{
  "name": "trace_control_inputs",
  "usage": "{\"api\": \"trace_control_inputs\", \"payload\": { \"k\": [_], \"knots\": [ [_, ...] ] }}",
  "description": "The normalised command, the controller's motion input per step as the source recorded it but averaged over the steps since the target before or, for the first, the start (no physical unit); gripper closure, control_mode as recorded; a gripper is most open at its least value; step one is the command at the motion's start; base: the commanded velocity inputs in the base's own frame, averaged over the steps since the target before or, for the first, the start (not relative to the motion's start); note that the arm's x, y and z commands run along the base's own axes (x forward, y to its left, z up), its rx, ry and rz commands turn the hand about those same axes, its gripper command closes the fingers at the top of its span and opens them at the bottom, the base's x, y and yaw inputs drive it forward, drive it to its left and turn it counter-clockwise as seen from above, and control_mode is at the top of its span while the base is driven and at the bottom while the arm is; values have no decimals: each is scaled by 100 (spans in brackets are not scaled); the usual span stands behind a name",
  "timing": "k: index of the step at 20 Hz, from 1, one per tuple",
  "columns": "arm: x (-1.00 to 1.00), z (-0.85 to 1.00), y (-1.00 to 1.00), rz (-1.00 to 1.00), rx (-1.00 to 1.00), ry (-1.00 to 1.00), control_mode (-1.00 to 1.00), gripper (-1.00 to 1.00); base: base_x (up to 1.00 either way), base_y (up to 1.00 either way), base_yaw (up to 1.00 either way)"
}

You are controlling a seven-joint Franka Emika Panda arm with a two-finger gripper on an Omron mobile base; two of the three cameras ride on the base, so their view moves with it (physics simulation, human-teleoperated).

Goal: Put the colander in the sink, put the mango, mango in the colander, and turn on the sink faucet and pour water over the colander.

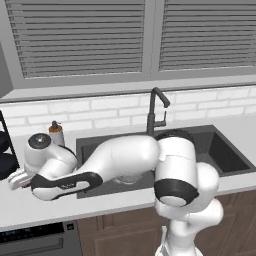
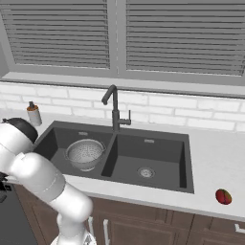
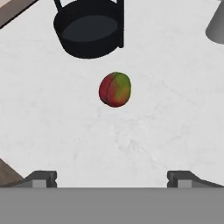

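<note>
Silvery wire mesh marks the colander (image 2: 85,153), which sits in the left basin of the sink (image 2: 158,143) in the right base view, left of centre in the frame. In the left base view the arm hides most of it; a bit of its rim shows under the forearm near the frame's centre. The faucet (image 2: 113,106) stands behind the divider between the two basins, its hooked spout turned toward the right of that frame.

One mango (image 3: 115,89), red with a green-yellow patch, lies on the white bench (image 3: 175,109) just above the centre of the hand view. The claw (image 3: 117,178) hangs over it with its two dark tips spread wide at the bottom left and bottom right of that frame, touching nothing. A black round holder (image 3: 89,30) stands on the bench at the top of the hand view, near the mango but apart from it.

A second mango (image 2: 223,196) rests on the bench at the lower right of the right base view, right of the sink and well apart from it.

At the left of the left base view, the hand reaches over the bench beside the sink, near a soap dispenser (image 1: 56,133).
</note>
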Motion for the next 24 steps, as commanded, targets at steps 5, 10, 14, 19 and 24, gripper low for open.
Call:
{"api": "trace_control_inputs", "payload": {
  "k": [5,10,14,19,24],
  "knots": [
    [10,-22,1,-8,0,0,-100,-100,0,0,0],
    [21,-25,0,-8,0,1,-100,-100,0,0,0],
    [24,-28,0,-7,0,1,-100,-100,0,0,0],
    [22,-19,9,-2,4,1,-100,-100,0,0,0],
    [23,-12,23,0,5,2,-100,-100,0,0,0]
  ]
}}
